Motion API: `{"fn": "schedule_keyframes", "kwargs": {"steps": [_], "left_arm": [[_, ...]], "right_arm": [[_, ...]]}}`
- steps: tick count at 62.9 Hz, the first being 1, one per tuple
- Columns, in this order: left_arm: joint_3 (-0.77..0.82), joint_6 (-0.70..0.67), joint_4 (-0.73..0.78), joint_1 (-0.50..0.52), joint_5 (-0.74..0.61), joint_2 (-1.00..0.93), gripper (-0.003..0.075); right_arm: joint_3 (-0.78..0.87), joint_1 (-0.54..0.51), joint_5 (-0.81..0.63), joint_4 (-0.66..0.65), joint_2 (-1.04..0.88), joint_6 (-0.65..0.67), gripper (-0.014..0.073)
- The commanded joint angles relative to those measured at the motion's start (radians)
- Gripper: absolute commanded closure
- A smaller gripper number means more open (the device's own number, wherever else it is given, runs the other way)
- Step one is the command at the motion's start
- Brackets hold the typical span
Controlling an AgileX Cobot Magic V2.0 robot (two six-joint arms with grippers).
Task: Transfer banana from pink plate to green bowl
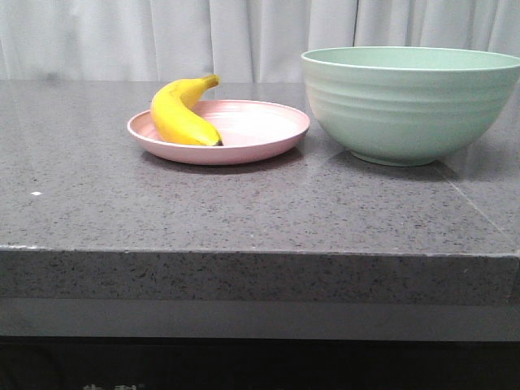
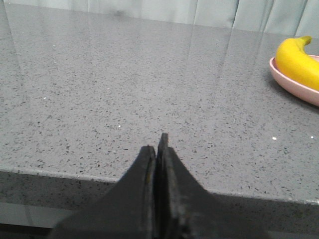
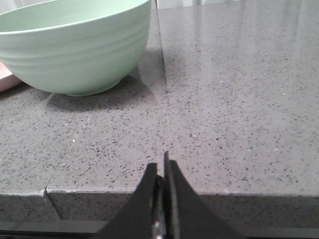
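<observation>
The yellow banana (image 1: 180, 113) lies on the left part of the pink plate (image 1: 260, 132), mid-table. The mint-green bowl (image 1: 410, 101) stands just right of the plate and looks empty. In the left wrist view the banana (image 2: 297, 62) and the plate's rim (image 2: 294, 86) show at the far right edge. My left gripper (image 2: 157, 149) is shut and empty, at the table's front edge, well away from the banana. My right gripper (image 3: 160, 167) is shut and empty, at the front edge, short of the bowl (image 3: 75, 47). Neither gripper shows in the front view.
The grey speckled stone table (image 1: 244, 211) has a square front edge facing me. A pale curtain (image 1: 162, 36) hangs behind it. A seam in the tabletop (image 3: 162, 84) runs past the bowl's right side.
</observation>
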Motion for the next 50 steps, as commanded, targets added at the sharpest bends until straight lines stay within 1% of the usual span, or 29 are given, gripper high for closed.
{"fn": "schedule_keyframes", "kwargs": {"steps": [1, 12, 17, 23, 29, 40, 45, 50], "left_arm": [[0.004, -0.003, -0.006, 0.002, -0.089, -0.023, 0.0738], [-0.012, -0.003, -0.006, 0.002, -0.168, -0.021, 0.0738], [-0.063, -0.003, -0.004, 0.002, -0.144, -0.008, 0.0738], [-0.152, -0.003, -0.004, 0.002, -0.101, 0.052, 0.0738], [-0.249, -0.003, 0.015, 0.002, -0.101, 0.162, 0.0738], [-0.396, -0.003, 0.024, 0.002, -0.125, 0.389, 0.0738], [-0.441, -0.003, 0.024, 0.002, -0.142, 0.467, 0.0738], [-0.466, -0.003, 0.024, 0.002, -0.145, 0.500, 0.0738]], "right_arm": [[-0.005, -0.007, -0.087, -0.001, -0.022, -0.003, 0.0662], [-0.038, -0.007, -0.102, 0.000, -0.022, -0.003, 0.0662], [-0.094, -0.007, -0.094, -0.010, -0.021, -0.003, 0.0662], [-0.184, -0.007, -0.076, -0.043, 0.009, -0.003, 0.0661], [-0.305, -0.007, -0.025, -0.043, 0.105, -0.003, 0.0653], [-0.501, -0.007, -0.007, -0.084, 0.311, -0.003, 0.0653], [-0.557, -0.007, 0.013, -0.097, 0.384, -0.003, 0.0653], [-0.581, -0.007, 0.015, -0.098, 0.424, -0.003, 0.0653]]}}
